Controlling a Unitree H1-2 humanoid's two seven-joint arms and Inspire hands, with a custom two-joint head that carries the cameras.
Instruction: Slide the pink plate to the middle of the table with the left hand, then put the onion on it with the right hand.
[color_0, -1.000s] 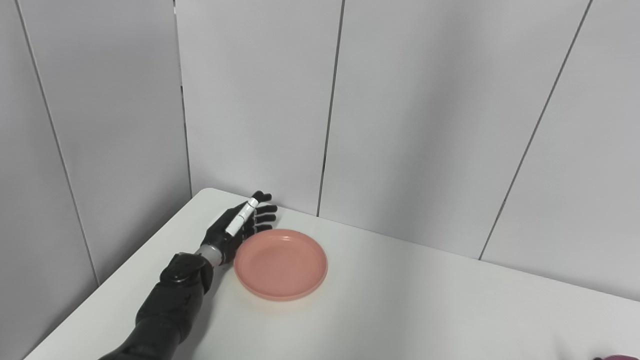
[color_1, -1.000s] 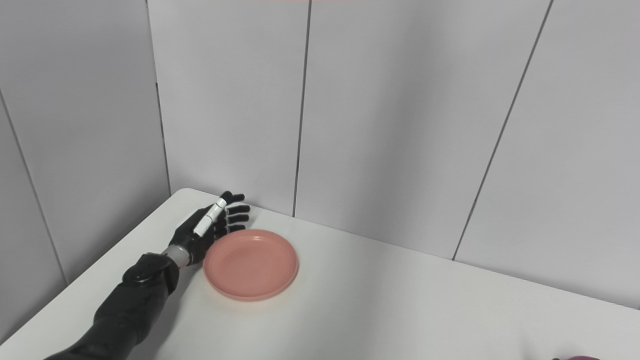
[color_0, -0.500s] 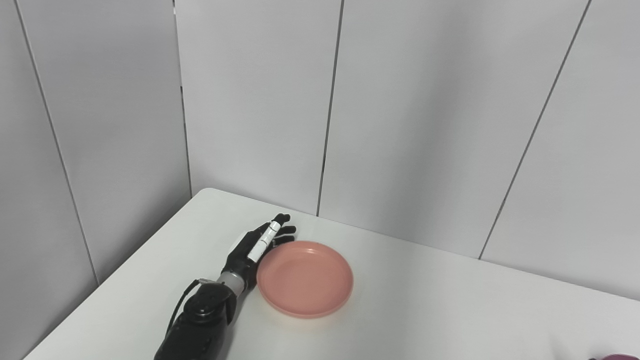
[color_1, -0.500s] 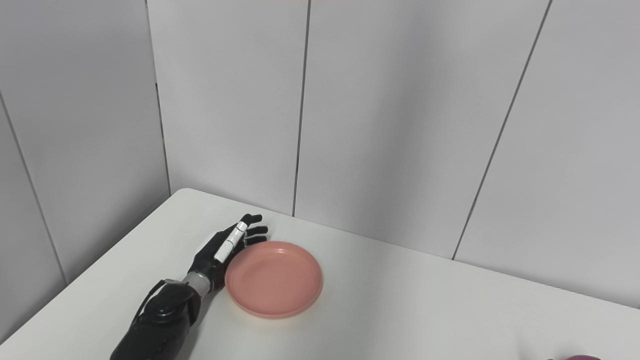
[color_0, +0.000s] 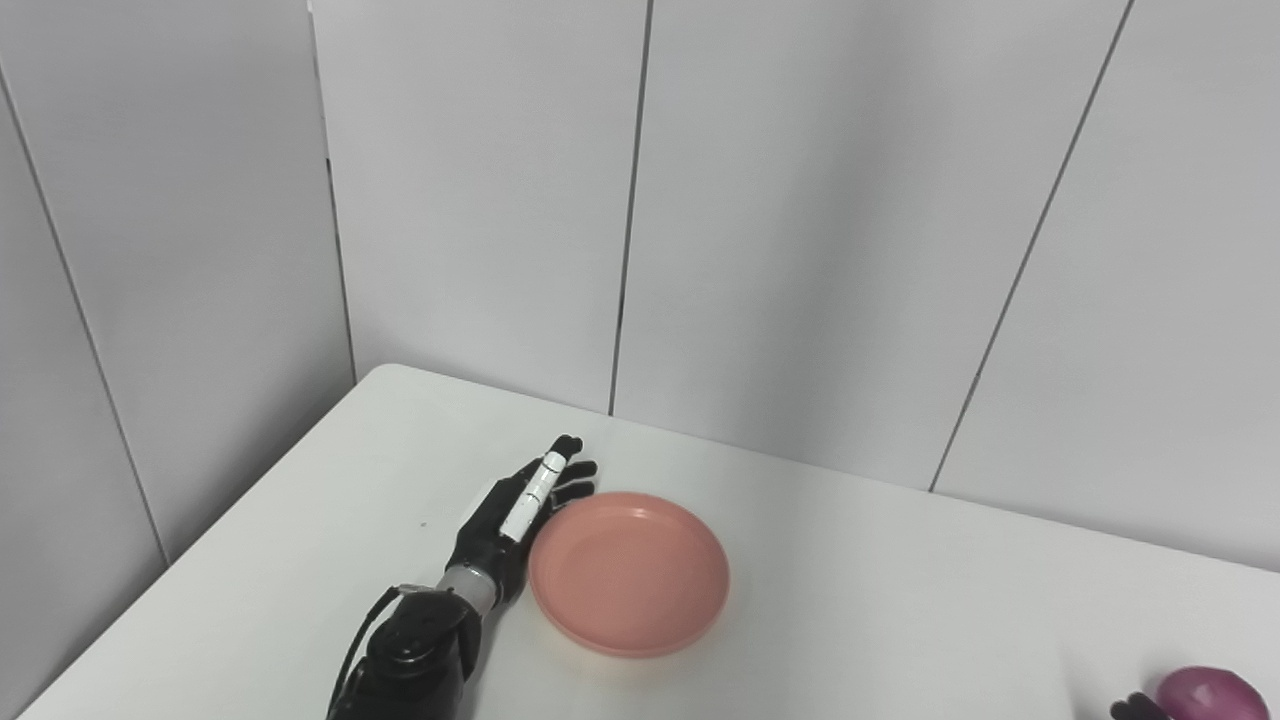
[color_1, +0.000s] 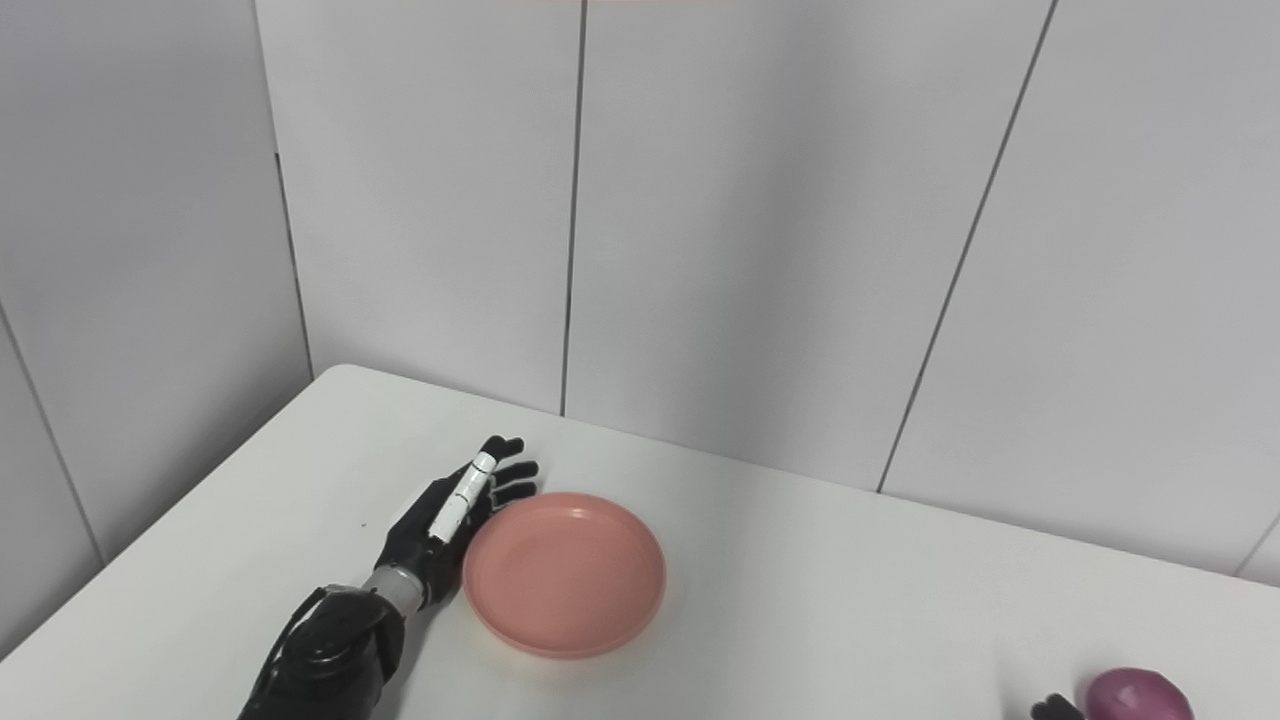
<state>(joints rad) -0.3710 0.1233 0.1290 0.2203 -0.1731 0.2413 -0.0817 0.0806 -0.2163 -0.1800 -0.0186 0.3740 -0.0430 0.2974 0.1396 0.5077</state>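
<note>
Pushing pink plate (color_0: 630, 575), lower centre of frame, with left hand (color_0: 513, 520): fingers straight, spread slightly, holding nothing, edge-on against plate's left rim. Plate likely light, rigid, slides easily on white surface (color_0: 880, 600). Onion (color_0: 1208, 693), lower right corner: probably firm, smooth, prone to roll; wrap around its middle. Right hand (color_1: 1056, 709) barely visible, pose indeterminable.

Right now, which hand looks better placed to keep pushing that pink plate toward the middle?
The left hand. Its open fingers rest against the pink plate's left rim. Only the fingertips of the right hand show, at the bottom edge beside the onion.
</note>
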